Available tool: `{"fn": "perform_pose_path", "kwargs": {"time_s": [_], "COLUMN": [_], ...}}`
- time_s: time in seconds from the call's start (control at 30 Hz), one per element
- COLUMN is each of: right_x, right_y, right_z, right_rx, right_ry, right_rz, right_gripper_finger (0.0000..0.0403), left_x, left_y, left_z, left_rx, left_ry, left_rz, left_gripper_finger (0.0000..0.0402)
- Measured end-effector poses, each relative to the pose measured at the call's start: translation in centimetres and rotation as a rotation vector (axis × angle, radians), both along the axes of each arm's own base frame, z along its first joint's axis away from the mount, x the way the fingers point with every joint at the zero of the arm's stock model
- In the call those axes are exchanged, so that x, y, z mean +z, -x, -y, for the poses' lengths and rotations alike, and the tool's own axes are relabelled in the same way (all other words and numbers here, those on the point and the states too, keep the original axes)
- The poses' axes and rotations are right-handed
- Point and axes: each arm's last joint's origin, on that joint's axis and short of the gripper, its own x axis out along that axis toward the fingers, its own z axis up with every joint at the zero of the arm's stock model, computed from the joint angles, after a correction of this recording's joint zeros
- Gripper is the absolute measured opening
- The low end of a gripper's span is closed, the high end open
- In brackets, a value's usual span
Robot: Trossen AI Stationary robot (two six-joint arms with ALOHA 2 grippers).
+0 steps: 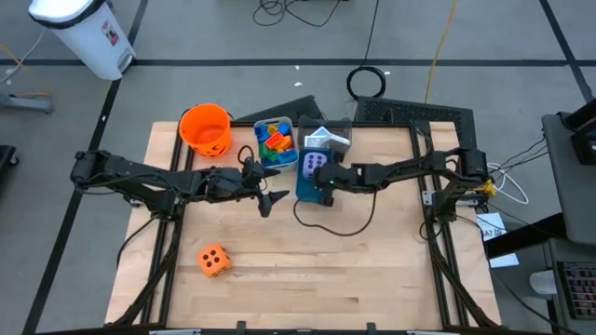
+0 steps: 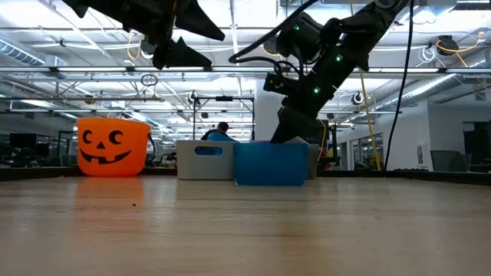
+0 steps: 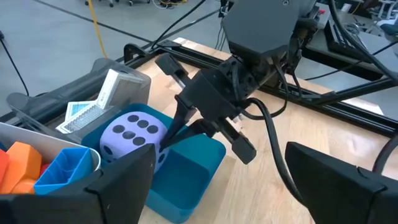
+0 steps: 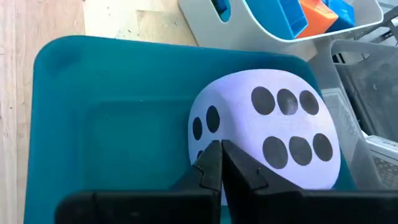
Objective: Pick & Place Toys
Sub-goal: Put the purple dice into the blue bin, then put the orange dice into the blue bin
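A purple die [image 4: 273, 134] with black dots lies in the blue bin [image 1: 307, 189], and also shows in the high view [image 1: 314, 165]. My right gripper [image 4: 221, 155] reaches down into that bin with its fingers shut, the tips at the die's side. My left gripper [image 1: 270, 197] is open and empty, high above the table left of the bin. An orange dotted die [image 1: 213, 261] rests on the table near the front left. Coloured blocks [image 1: 275, 141] lie in a grey bin. Picture cards [image 3: 93, 102] stand in a clear bin. My right gripper's shut fingertips [image 4: 214, 152] stand at the lower part of the purple die's side face [image 4: 202, 127], slanting down into the bin from the table's right. Whether they touch the die, I cannot tell. The die rests in the bin.
An orange pumpkin-face bucket [image 1: 205, 128] stands at the far left of the bins. The grey bin [image 2: 205, 159] and the clear bin [image 1: 331, 140] stand close against the blue bin [image 2: 270, 163]. A black cable [image 1: 335, 223] loops on the table below my right arm.
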Motion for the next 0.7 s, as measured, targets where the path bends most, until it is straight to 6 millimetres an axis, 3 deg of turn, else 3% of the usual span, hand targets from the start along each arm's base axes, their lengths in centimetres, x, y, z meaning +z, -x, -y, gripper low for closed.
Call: {"fn": "perform_pose_path", "kwargs": {"time_s": [0.43,0.57,0.7], "right_x": [0.6,1.6,3.7], "right_y": [-0.2,0.0,0.4], "right_z": [1.7,0.5,-2.0], "right_rx": [-0.05,-0.019,0.059], "right_ry": [0.007,0.017,0.02], "right_rz": [0.08,0.103,0.153], "right_gripper_finger": [0.0001,0.0001,0.0001], "left_x": [-0.1,-0.4,-0.6], "left_y": [0.0,0.1,0.3], "left_z": [0.0,0.2,0.7], "left_rx": [0.0,-0.022,-0.174], "left_ry": [0.015,0.117,0.209], "left_rz": [-0.007,-0.012,-0.12], "left_gripper_finger": [0.0379,0.0379,0.0379]}}
